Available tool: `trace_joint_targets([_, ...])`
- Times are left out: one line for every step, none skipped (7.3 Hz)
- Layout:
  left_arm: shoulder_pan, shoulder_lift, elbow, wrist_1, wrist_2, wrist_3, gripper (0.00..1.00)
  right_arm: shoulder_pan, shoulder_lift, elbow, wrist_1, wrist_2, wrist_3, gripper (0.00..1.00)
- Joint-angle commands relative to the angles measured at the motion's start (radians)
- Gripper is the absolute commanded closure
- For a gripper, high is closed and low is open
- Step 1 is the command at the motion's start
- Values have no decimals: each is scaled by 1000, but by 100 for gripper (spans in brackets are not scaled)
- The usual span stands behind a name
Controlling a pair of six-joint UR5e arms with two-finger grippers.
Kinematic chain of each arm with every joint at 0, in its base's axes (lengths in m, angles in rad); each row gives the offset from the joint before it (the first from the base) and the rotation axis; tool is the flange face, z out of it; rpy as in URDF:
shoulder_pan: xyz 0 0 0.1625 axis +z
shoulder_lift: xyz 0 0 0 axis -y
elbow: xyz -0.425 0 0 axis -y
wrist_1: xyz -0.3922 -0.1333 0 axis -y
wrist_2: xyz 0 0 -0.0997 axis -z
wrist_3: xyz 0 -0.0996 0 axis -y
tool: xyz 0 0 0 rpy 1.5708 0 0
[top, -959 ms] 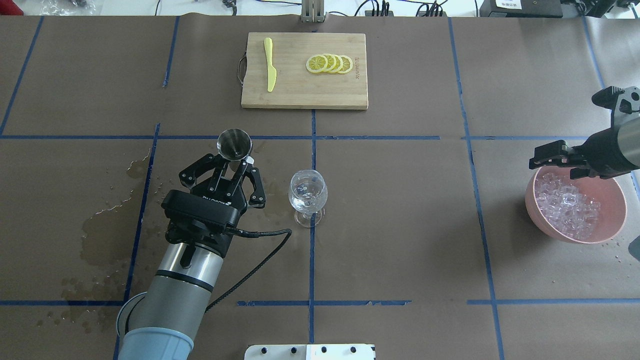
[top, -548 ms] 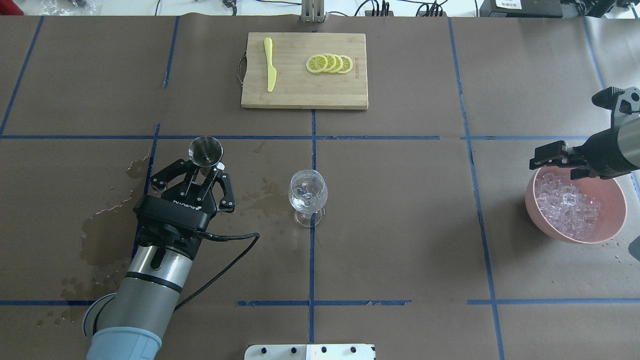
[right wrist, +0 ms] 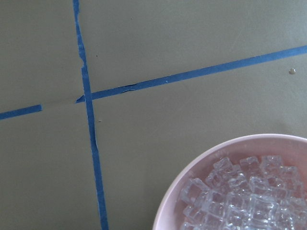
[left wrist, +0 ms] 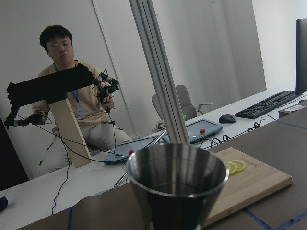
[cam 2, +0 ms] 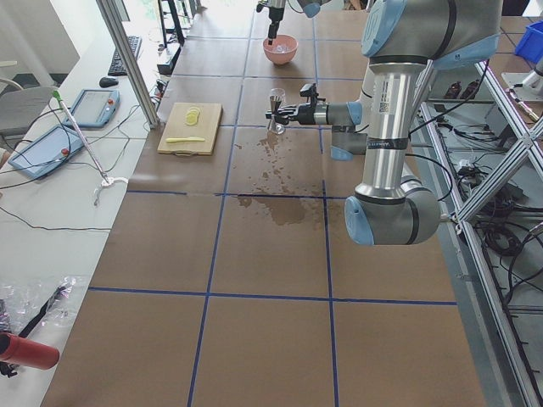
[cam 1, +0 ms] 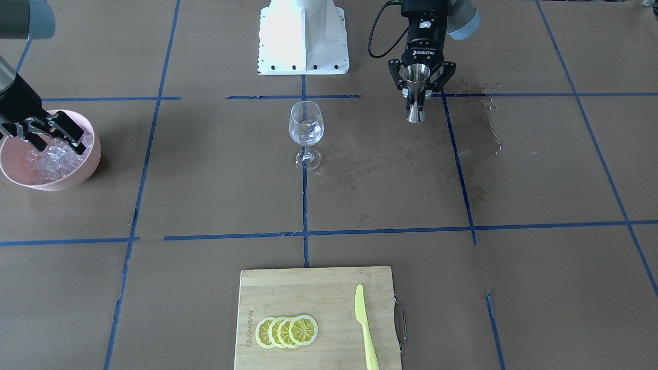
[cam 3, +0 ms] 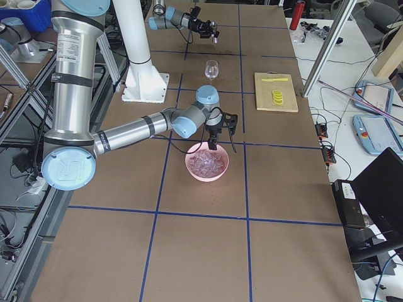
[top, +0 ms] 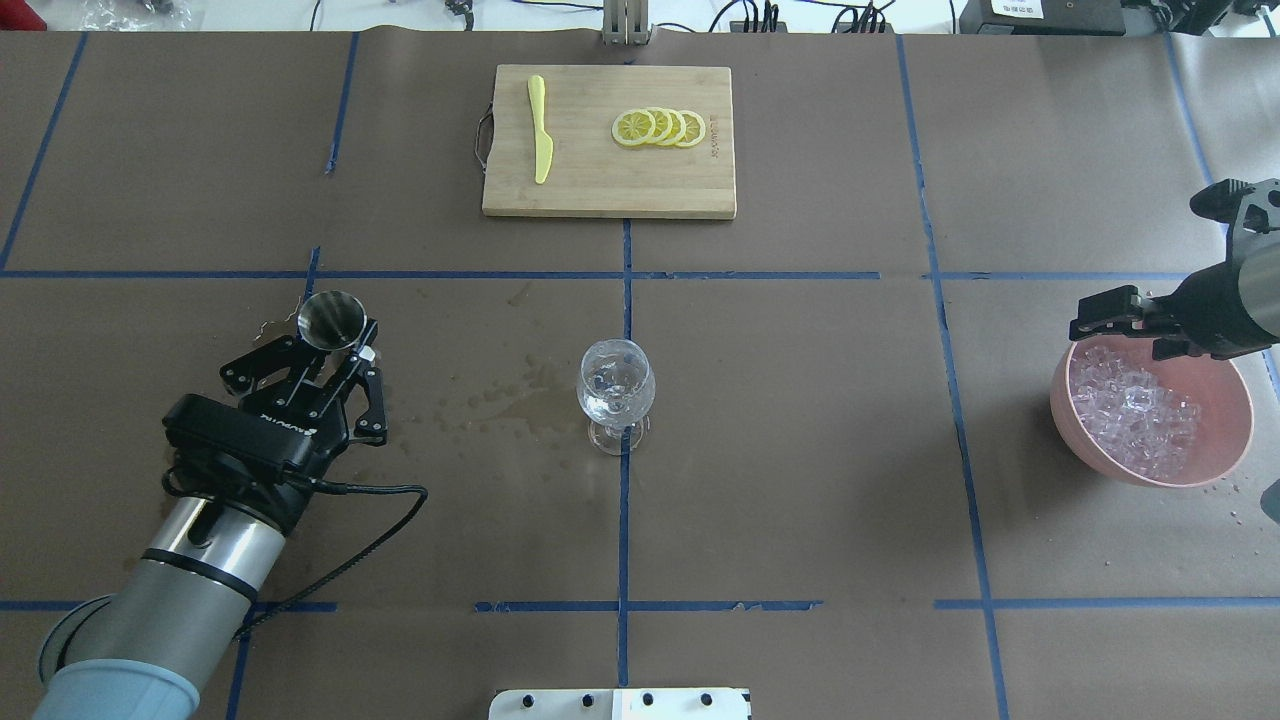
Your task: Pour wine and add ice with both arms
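Brown paper with blue tape lines covered the whole tabletop (top: pixel 800 450). The left claw (top: pixel 338 352) was clamped on a little steel measuring cup (top: pixel 331 318) at its narrow waist. It held the cup upright with the mouth facing up, well off to the left of the wine glass (top: pixel 617 385) in the overhead view. The left wrist camera looked right over the cup's rim, but the inside was too dark to tell if anything was in it.

The wine (cam 1: pixel 475 136) showed up as dark wet patches on the paper. There was one big puddle just beside the left claw and a trail of smaller splashes running toward the foot of the glass. The glass stood upright on the centre tape line, clear, with glints in the bowl of it.

Over on the far right, the right claw (top: pixel 1130 322) hung above the back rim of a pink bowl (top: pixel 1240 440). Its jaws were spread wide with nothing between them. The ice (top: pixel 1135 410) was all in that bowl, a heap of small clear cubes.

At the far edge sat a wooden cutting board (top: pixel 600 190) with a fan of lemon slices (top: pixel 660 127) and a yellow knife (top: pixel 540 130) lying apart from them. A person (left wrist: pixel 72 96) sat in the background of the left wrist view.
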Motion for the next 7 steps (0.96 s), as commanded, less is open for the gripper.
trace_joint_targets([-3, 159, -63, -2, -47, -107, 100, -3, -64, -41, 88, -30, -27, 0])
trace_joint_targets([-9, 199, -64, -10, -48, -129, 100, -8, -107, -41, 109, -35, -31, 0])
trace_joint_targets([-10, 232, -64, -31, -48, -129, 100, -31, -131, -41, 127, -54, -33, 0])
trace_joint_targets([-12, 256, -61, -60, -48, -129, 100, -66, -139, -47, 127, -77, -31, 0])
trace_joint_targets([-13, 264, -57, -71, -50, -129, 100, -95, -139, -62, 127, -81, -27, 0])
trace_joint_targets([-15, 266, -56, -71, -48, -129, 100, -97, -133, -64, 129, -81, -24, 1])
trace_joint_targets([-16, 266, -56, -71, -50, -129, 100, -98, -129, -65, 129, -81, -24, 3])
